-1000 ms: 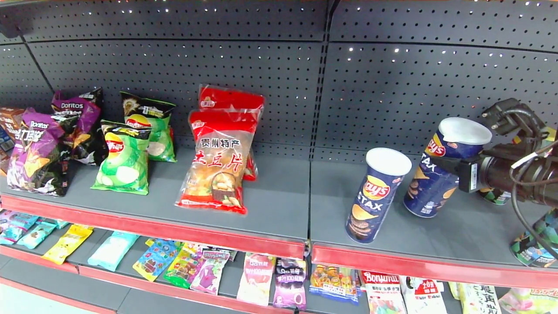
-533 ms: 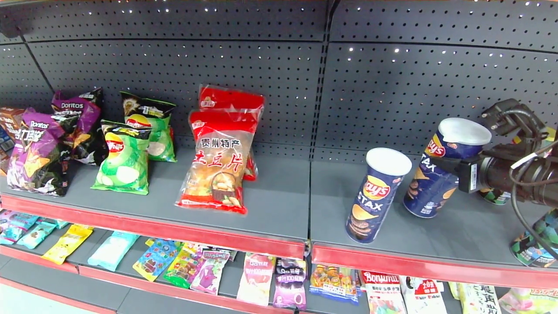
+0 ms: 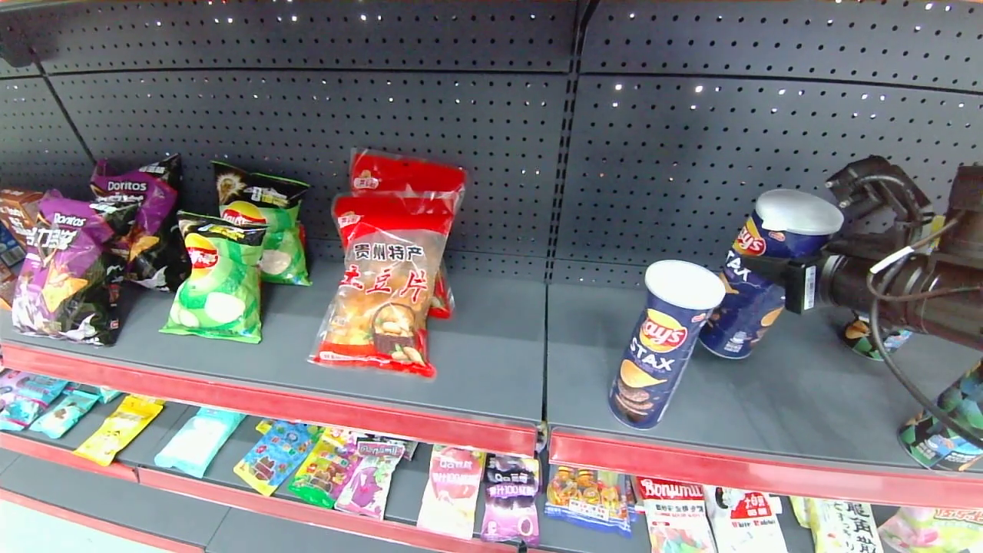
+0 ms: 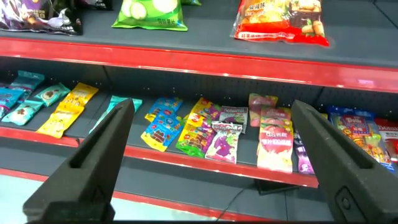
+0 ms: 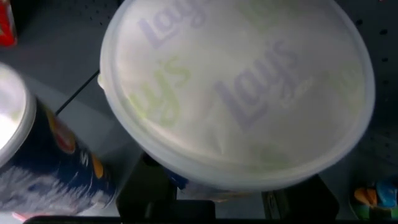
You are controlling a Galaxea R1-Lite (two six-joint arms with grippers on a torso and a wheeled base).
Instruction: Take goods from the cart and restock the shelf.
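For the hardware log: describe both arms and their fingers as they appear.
Right arm: black and cylindrical, draped with black cables, with a white label near the wrist. Left fingers: dark grey, matte, long and wedge-shaped.

On the upper shelf (image 3: 491, 369) I see tortilla chip bags (image 3: 69, 261) at far left and potato chip bags (image 3: 223, 276) right of them. Two potato slice bags (image 3: 384, 299) sit one behind the other near the middle. Right of the divider, a chip canister (image 3: 664, 346) stands near the front edge. My right hand (image 3: 762, 275) holds a second canister (image 3: 776, 246) tilted just behind it, to its right. Candy packets (image 3: 322, 468) lie on the lower shelf (image 3: 192, 485) beneath.
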